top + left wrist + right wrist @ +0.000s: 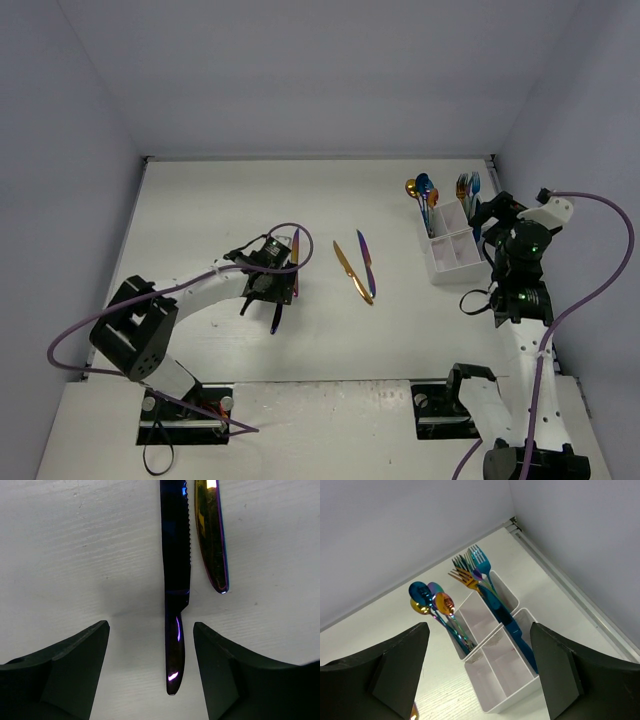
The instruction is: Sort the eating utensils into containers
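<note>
My left gripper [150, 625] is open and low over the table, its fingers either side of the handle of a dark purple knife [175, 580], without touching it. A rainbow knife [212, 540] lies just right of it. In the top view this gripper [270, 290] sits beside the rainbow knife [294, 255]. A gold knife [347, 270] and a purple knife [366, 262] lie mid-table. The white caddy [505, 702] holds spoons [432, 602], forks [470, 567] and a blue knife [517, 632]. My right gripper [479, 626] is open and empty above the caddy [452, 262].
The back wall and the right wall stand close behind and beside the caddy. Two front compartments of the caddy hold nothing. Purple cables loop from both arms over the near part of the table.
</note>
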